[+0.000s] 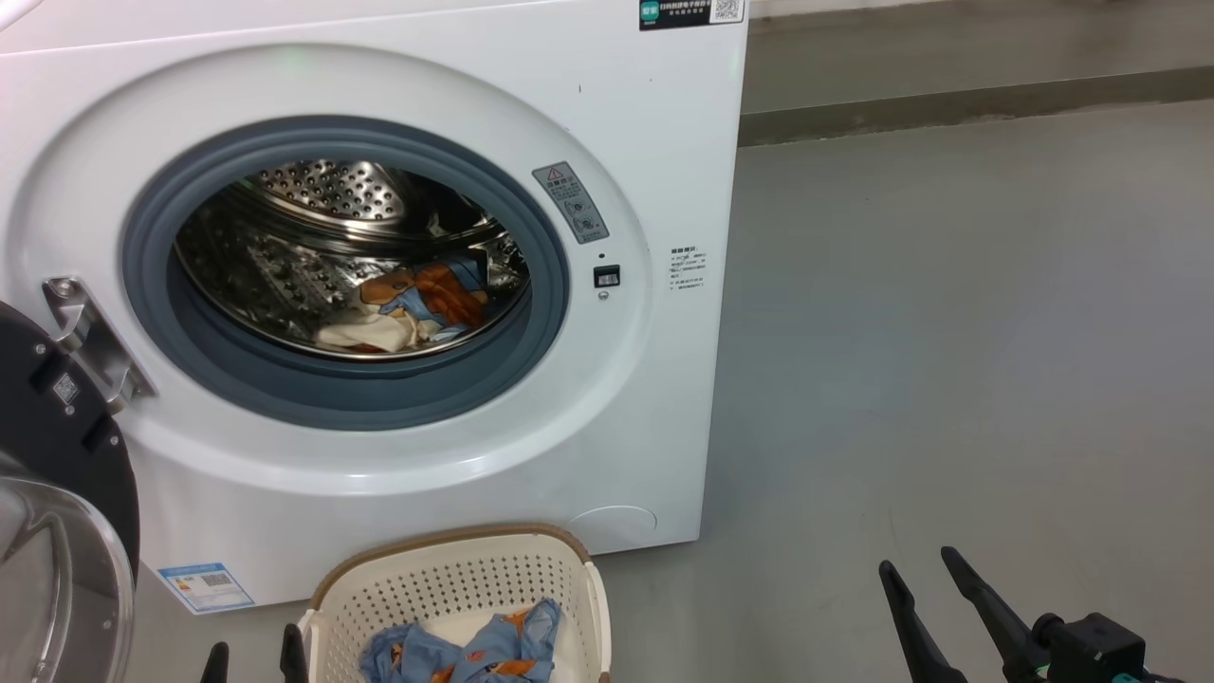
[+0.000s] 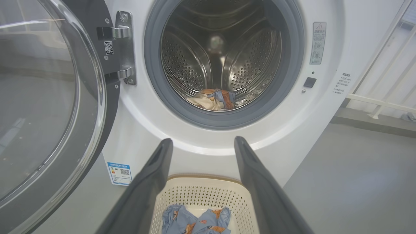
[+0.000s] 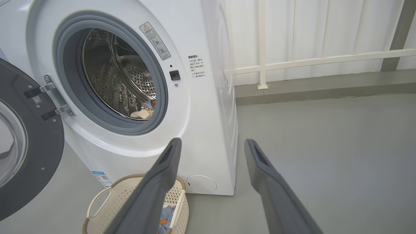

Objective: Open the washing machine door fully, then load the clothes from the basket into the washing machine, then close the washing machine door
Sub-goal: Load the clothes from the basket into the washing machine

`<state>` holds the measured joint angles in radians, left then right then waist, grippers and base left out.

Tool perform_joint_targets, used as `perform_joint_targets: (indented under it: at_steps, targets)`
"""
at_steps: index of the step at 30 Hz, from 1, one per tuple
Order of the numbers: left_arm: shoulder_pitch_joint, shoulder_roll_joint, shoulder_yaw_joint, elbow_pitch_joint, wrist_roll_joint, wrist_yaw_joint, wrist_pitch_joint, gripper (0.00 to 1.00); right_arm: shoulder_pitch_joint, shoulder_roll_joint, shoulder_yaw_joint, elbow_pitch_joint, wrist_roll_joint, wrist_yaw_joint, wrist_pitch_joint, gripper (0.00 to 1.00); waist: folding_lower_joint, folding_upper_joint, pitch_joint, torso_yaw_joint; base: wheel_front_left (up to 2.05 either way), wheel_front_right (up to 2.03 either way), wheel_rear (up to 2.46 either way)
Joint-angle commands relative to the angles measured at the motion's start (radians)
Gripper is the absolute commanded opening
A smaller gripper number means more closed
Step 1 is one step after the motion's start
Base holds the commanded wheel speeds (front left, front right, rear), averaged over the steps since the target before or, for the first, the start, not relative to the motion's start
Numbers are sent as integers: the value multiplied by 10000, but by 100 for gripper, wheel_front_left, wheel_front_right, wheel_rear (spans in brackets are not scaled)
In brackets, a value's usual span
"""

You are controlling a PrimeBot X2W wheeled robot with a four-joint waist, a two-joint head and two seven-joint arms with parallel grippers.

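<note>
midway through loading, seemingly: large round black-rimmed glass washing machine door swung wide at the left of the big white front-loading washing machine, some light blue and orange printed clothes in the steel drum, more heaped in the small cream perforated plastic basket on the floor just near of it. basket mouth up, long axis probably left-right, near end cut off. left gripper spread wide and empty, just left of the basket; right gripper likewise, well right. next: dip the left gripper in, pinch the blue heap, lift toward the drum.
</note>
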<state>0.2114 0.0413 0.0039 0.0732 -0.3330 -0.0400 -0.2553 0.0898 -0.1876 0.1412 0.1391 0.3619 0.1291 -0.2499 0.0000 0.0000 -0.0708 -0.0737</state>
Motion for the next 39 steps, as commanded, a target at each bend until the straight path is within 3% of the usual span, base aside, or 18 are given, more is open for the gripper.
perform_joint_targets:
  at_steps: [1,39]
  targets:
    - [-111,89,351,-284,-71,-3,-64,100,-28,-97,127,-294,-101,16,-119,100,0,0,-14,5,0,0,0]
    - [-259,89,35,6,-276,-1,-65,100,-142,40,137,-350,-93,16,-119,100,0,0,663,-229,0,0,0]
